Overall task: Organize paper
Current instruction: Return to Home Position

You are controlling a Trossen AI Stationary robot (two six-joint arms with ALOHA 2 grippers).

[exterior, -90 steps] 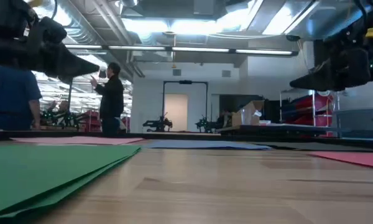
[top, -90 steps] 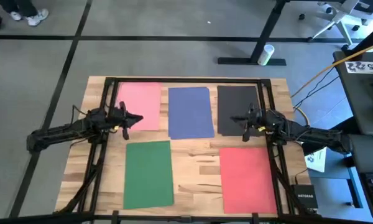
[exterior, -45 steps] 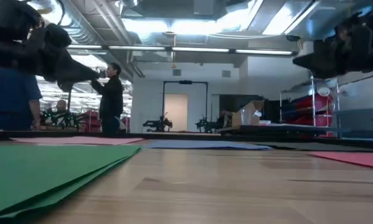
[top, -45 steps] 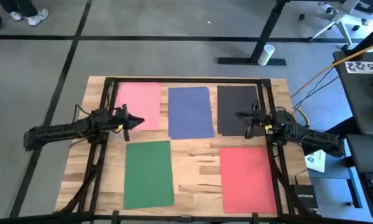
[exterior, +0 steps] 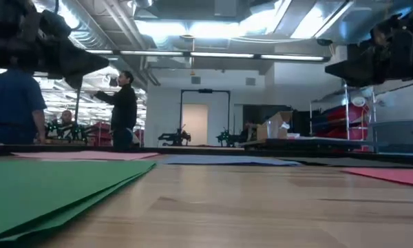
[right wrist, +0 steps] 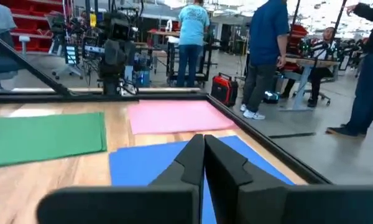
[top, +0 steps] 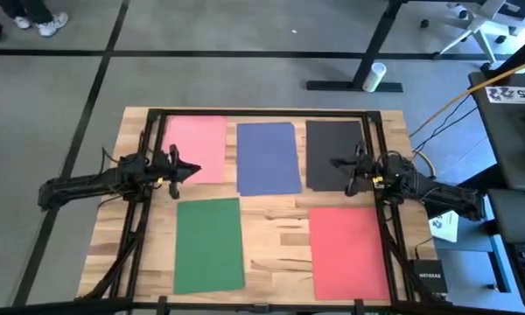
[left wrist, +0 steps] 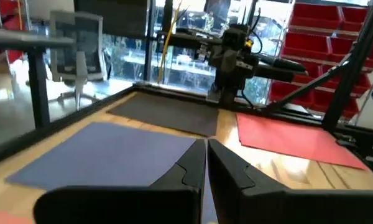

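Grey floor surrounds the wooden counter. From above, five piles lie apart on it. Pink paper, blue paper and black paper form the far row, with green paper and red paper nearer. The left pincer hangs over the pink's near outer corner, and the right pincer hangs over the black. The right has stayed in about the same place since a second ago.

At counter level both pincers sit high, cut off at the upper corners. The left is higher than half a second ago. People stand beyond.

Each wrist view shows its fingers pressed together, holding nothing. How many sheets each pile holds I cannot tell.
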